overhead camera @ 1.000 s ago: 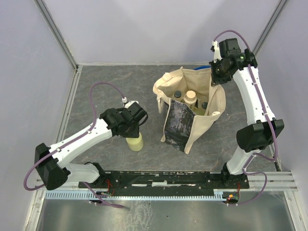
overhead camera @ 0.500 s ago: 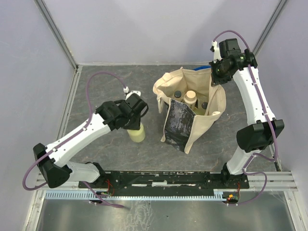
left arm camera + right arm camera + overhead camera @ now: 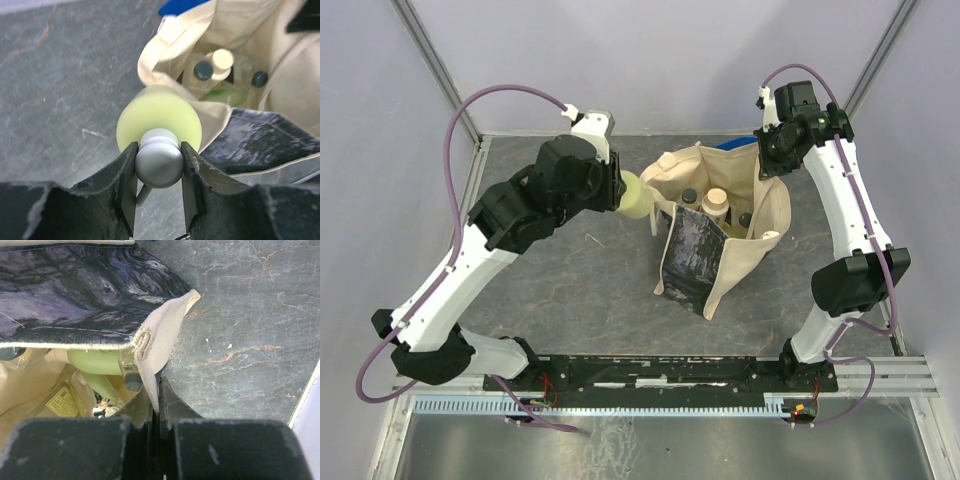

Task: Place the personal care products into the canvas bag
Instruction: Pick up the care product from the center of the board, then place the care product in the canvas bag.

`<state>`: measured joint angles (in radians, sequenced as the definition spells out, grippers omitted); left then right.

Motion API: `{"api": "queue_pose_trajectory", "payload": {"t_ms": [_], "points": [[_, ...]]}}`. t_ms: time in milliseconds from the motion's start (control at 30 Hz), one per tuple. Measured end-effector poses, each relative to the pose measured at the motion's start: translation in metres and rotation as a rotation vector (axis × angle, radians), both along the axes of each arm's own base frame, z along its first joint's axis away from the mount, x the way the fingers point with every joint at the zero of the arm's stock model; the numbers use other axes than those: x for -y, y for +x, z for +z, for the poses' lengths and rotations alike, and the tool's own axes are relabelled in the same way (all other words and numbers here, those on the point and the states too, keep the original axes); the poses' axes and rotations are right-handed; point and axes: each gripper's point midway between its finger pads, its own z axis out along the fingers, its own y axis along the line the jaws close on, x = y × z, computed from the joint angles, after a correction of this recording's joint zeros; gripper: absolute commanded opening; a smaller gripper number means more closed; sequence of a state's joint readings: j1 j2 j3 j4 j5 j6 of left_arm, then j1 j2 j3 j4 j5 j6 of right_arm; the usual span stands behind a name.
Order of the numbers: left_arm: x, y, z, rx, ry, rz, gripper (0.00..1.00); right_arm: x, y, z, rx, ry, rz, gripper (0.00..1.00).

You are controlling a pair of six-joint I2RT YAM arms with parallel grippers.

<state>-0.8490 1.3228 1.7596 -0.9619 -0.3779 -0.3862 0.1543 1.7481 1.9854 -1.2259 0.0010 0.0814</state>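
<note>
My left gripper (image 3: 159, 162) is shut on the pale cap of a yellow-green bottle (image 3: 160, 114) and holds it in the air just left of the canvas bag (image 3: 760, 250); the bottle also shows in the top view (image 3: 634, 195). The bag stands open with its dark printed panel (image 3: 692, 258) at the front. Several bottles stand inside it: black-capped ones (image 3: 690, 196) and a beige-capped one (image 3: 716, 201). My right gripper (image 3: 159, 392) is shut on the bag's rim (image 3: 150, 347) at the far right and holds the mouth open. It shows in the top view too (image 3: 767, 160).
A bit of blue cloth (image 3: 738, 143) shows behind the bag. The grey stone-patterned floor (image 3: 550, 290) is ringed by pale walls and a metal rail (image 3: 468, 215) on the left. The arm bases sit on a black bar (image 3: 660, 372) at the near edge.
My left gripper has lifted the yellow-green bottle off the floor and carried it up and right to the bag's left edge. The right gripper has stayed on the bag's rim.
</note>
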Motion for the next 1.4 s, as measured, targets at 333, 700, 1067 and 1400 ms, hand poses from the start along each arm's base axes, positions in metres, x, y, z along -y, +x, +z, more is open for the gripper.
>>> {"api": "queue_pose_trajectory", "payload": {"t_ms": [333,700,1067,1400], "points": [[0.014,0.000,0.080,0.188,-0.095,-0.128,0.03,0.000,0.000,-0.001,-0.002,-0.002,0.001,0.00],[0.066,0.040,0.078,0.252,-0.055,-0.231,0.03,0.000,-0.001,0.000,-0.010,-0.003,0.000,0.00],[0.110,0.091,0.026,0.172,-0.023,-0.316,0.03,0.002,-0.001,0.000,-0.011,-0.013,-0.005,0.00],[0.123,0.052,0.003,0.084,-0.047,-0.481,0.03,0.005,-0.002,-0.005,-0.017,-0.026,-0.013,0.00]]}}
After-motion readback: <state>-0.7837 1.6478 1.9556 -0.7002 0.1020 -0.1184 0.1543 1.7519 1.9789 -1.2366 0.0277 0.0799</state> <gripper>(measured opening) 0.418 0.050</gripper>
